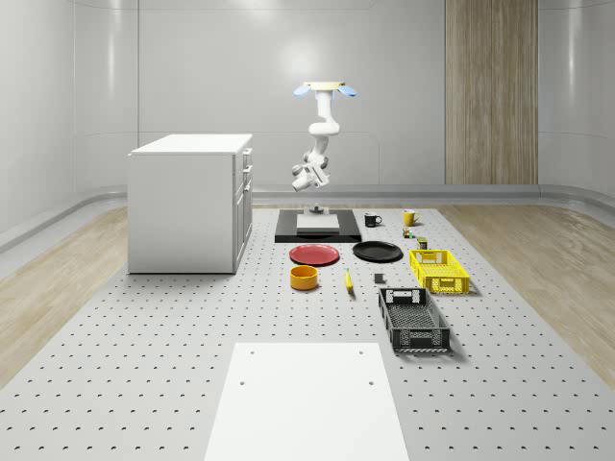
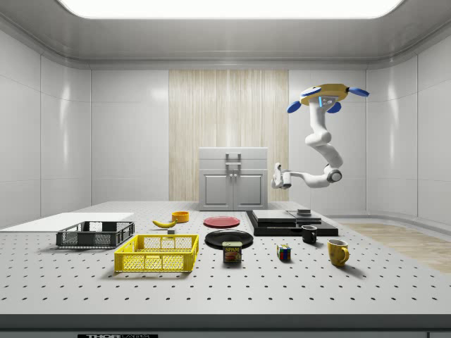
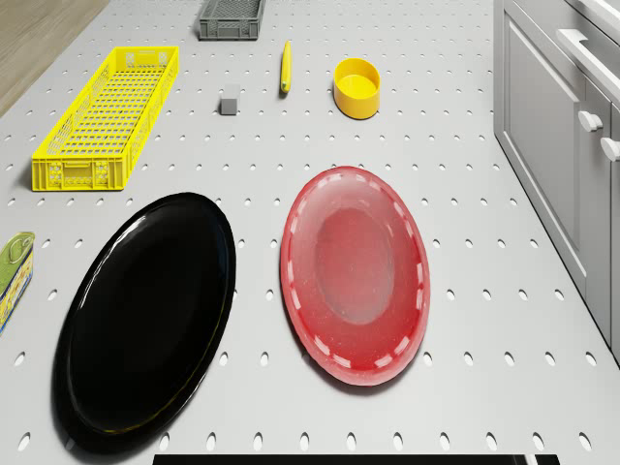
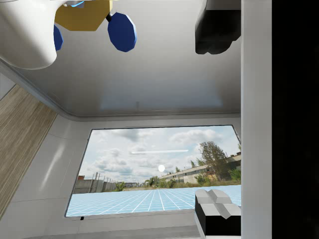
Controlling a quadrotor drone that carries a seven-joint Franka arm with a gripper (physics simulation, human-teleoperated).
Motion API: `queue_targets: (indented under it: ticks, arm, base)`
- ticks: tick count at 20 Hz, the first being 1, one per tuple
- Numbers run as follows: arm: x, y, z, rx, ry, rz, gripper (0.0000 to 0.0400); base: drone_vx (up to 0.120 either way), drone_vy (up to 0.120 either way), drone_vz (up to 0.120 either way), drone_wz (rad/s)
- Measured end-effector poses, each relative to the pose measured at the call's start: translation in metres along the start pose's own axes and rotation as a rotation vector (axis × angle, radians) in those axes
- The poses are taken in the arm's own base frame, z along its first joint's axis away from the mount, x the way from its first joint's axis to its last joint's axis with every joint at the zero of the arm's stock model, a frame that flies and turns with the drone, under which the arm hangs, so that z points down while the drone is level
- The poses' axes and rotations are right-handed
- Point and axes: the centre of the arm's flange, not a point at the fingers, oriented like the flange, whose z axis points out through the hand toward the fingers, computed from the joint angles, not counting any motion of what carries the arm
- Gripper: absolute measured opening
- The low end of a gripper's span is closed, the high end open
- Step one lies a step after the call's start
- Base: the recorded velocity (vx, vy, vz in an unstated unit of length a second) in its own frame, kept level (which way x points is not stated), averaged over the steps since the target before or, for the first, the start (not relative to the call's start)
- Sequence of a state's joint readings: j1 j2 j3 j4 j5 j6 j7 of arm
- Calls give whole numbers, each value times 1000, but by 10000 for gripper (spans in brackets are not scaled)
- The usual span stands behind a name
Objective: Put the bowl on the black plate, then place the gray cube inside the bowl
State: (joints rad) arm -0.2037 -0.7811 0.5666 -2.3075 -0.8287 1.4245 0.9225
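The yellow bowl stands upright on the perforated table, near the red plate. The black plate lies bare beside the red one. A small gray cube sits between the banana and the yellow crate. The drone hovers high over the black pad behind the plates. My gripper hangs in mid-air well above the table, far from the bowl. In the wrist view the gripper stands open, holding nothing.
A white cabinet stands at the whole-scene view's left. A black crate sits in front of the yellow crate. Two mugs, a can and a colour cube lie near the black plate. A white sheet covers the near table.
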Motion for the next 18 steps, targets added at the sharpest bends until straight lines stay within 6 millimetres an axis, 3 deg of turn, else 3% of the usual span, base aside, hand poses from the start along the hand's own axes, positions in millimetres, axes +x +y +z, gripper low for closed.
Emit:
queue_targets:
  ticks: [2, 5, 9, 13, 18]
  arm:
    - [-24, -23, 6, -240, 240, -7, 400]
    - [-53, -52, 34, -599, 596, -18, 400]
    - [-70, -67, 78, -958, 953, -31, 400]
    - [-72, -68, 106, -1157, 1156, -40, 400]
    - [-71, -67, 122, -1272, 1275, -47, 400]
  base:
    - [120, 0, -120, 0]
    - [120, 0, -120, 0]
    - [120, -90, -120, 0]
    - [120, -120, -120, 0]
    - [120, -120, -120, 0]
